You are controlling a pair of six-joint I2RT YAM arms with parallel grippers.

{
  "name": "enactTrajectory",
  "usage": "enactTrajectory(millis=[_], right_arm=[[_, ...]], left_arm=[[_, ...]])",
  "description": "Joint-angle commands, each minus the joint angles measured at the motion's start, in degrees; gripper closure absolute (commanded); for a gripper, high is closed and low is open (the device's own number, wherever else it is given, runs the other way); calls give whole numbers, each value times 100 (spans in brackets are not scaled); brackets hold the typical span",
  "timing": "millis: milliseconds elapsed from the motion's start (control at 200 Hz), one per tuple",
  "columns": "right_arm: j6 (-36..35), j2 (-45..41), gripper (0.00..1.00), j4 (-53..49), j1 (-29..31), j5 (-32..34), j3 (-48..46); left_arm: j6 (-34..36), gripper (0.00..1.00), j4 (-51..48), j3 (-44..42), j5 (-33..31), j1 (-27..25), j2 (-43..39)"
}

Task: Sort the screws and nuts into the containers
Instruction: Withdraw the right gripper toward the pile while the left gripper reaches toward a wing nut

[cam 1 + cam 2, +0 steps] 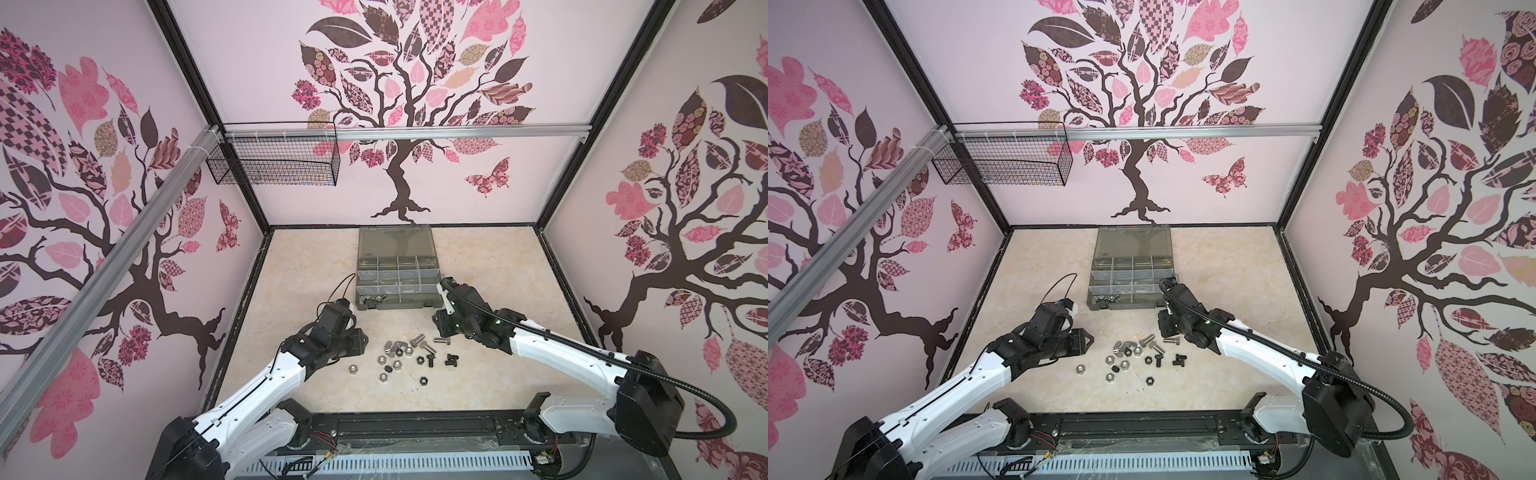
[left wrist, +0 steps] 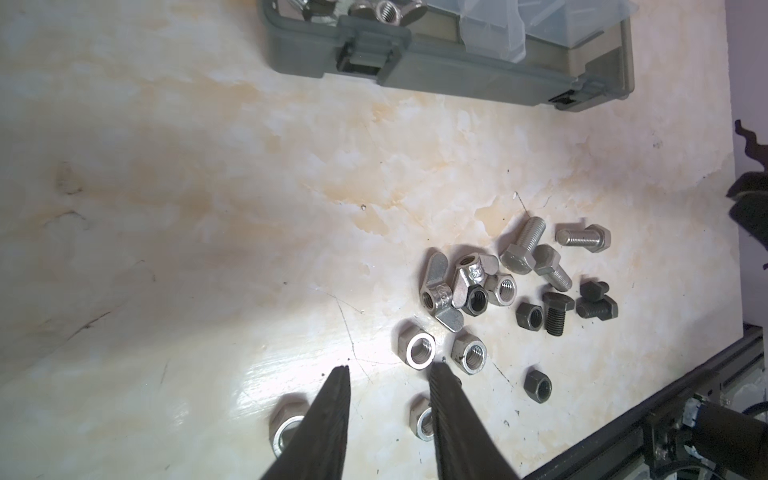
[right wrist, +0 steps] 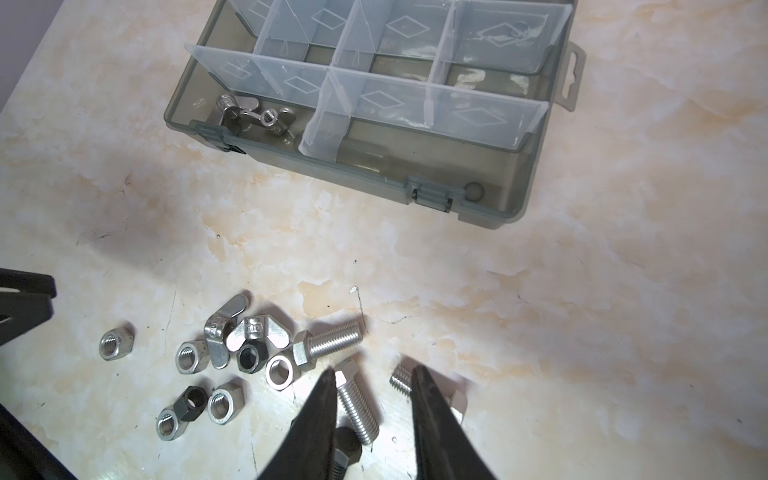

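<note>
The screws and nuts (image 1: 409, 353) lie in a loose heap on the marble tabletop, seen in both top views (image 1: 1133, 353). The open organiser case (image 1: 395, 306) stands behind them. One near corner container holds silver wing nuts (image 3: 253, 116). My left gripper (image 2: 390, 368) hovers open at the heap's left edge, over silver hex nuts (image 2: 419, 349), with nothing between its fingers. My right gripper (image 3: 374, 370) is open above the heap's right side. A silver screw (image 3: 357, 409) lies on the table under the gap. Another silver screw (image 3: 399, 380) is half hidden by a finger.
A black wire mesh basket (image 1: 274, 164) hangs from the aluminium rail (image 1: 457, 134) on the back wall. The case lid (image 1: 395, 241) lies flat behind the compartments. Black screws (image 2: 598, 307) and a lone black nut (image 2: 538, 386) lie at the heap's near-right edge. Walls enclose three sides.
</note>
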Motion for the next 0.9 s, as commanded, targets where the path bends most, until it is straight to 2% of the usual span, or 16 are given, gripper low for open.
enactTrajectory(millis=[0,455,895], right_arm=[[144,-259,67,-175,-29,182,-58],[256,-538,66,-340,-28,239,-216],[336,-545,66,-386,-26,193,-251]], left_arm=[[-42,64,268,304,-147,-241,269],[-35,64,650,559,-110,-670,1231],[99,64,856,943,-81,-827,2148]])
